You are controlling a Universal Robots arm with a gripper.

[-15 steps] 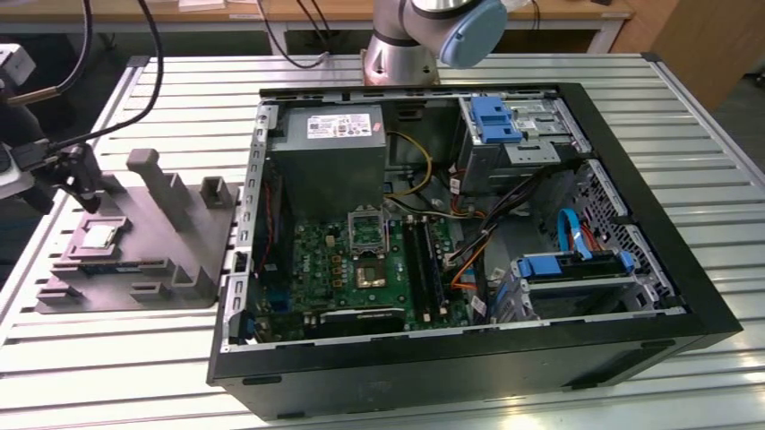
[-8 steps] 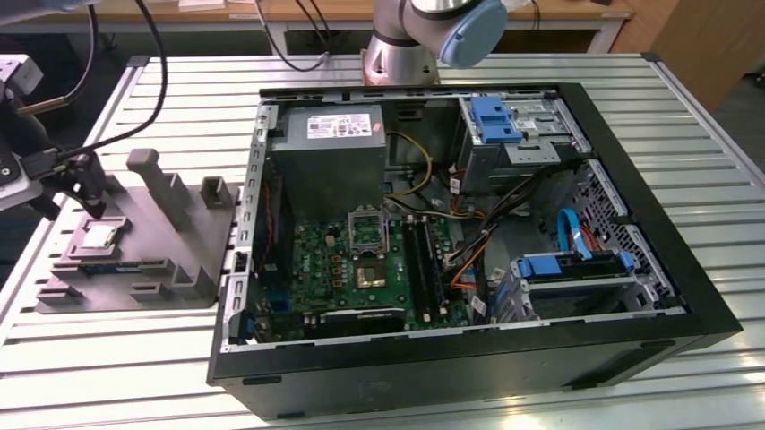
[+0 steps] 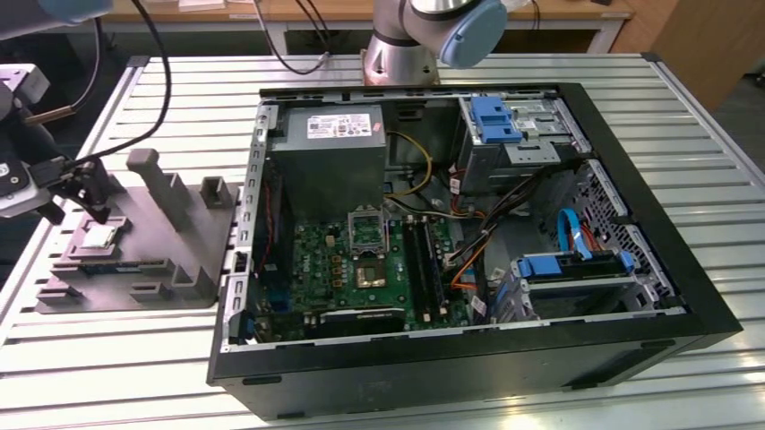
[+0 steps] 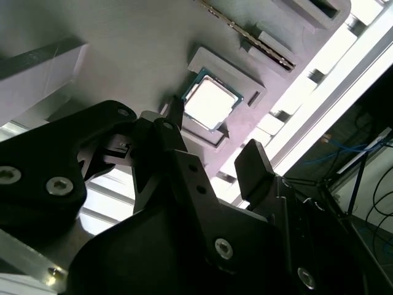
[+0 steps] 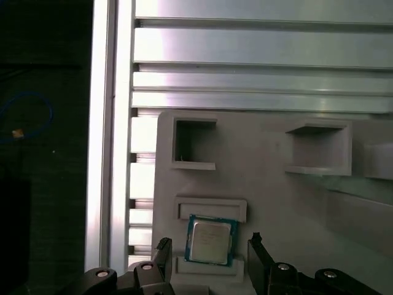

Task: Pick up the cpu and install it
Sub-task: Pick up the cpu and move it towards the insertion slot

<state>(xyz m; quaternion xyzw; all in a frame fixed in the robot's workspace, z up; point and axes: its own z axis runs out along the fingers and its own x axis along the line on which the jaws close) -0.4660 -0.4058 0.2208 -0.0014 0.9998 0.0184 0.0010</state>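
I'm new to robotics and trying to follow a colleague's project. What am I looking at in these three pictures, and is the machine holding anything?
This is one robot arm with a gripper at its end. The exterior view comes from a camera off the arm. It shows a slatted metal table with an open computer case on it, a green motherboard inside the case, and a grey plastic tray towards that view's left. Both wrist views come from cameras riding on the arm, looking past the gripper onto the tray. The small silvery square lying in a tray pocket is the cpu. The gripper holds nothing: it is open, straddling the cpu.
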